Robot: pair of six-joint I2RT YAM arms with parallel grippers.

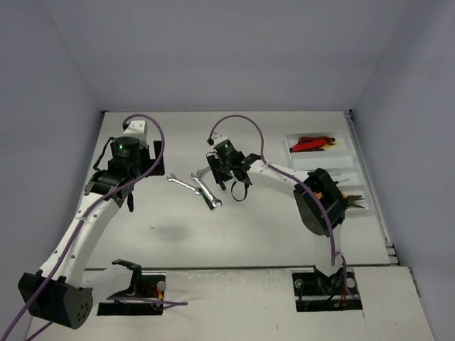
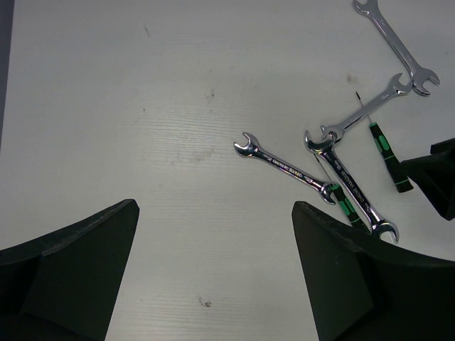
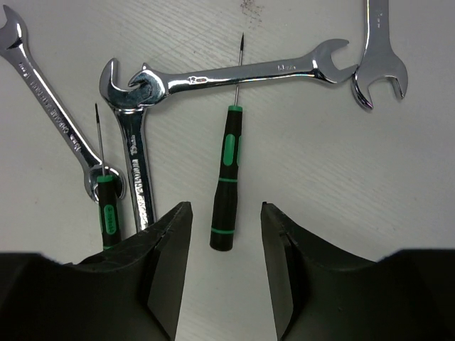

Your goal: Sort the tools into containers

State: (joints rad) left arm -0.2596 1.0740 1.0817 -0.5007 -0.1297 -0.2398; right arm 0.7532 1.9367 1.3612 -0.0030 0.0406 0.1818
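Ok so the right gripper [image 3: 225, 207] hangs over the pile in the middle of the table [image 1: 249, 227], jaws partly apart with a black-and-green screwdriver [image 3: 226, 177] between them. There's a sliver of table on both sides of the handle, so I'd say nothing's clamped yet. The left gripper [image 2: 215, 206] is spread wide over bare table to the left of the pile, holding nothing. What bugs me is that the fingers line up with the butt end of the handle, not the middle. A grab that far back on a skinny round handle could let it pivot and droop, or just roll out. Also, the shaft crosses a silver wrench [image 3: 234, 73]. It looks like it's lying over it, though I can't swear to that, so a lift might drag or flick that wrench. One finger is just beside another wrench [image 3: 135, 156] and a second screwdriver [image 3: 108, 206], so coming down a bit off could knock those around too. Two more wrenches [image 3: 53, 114] [image 3: 380, 50] sit at the edges of the bunch. The white tray [image 1: 341, 165] is way off at the right side with red-handled cutters [image 1: 313, 144] in its far compartment, so a loose grip has a long carry to fail on.
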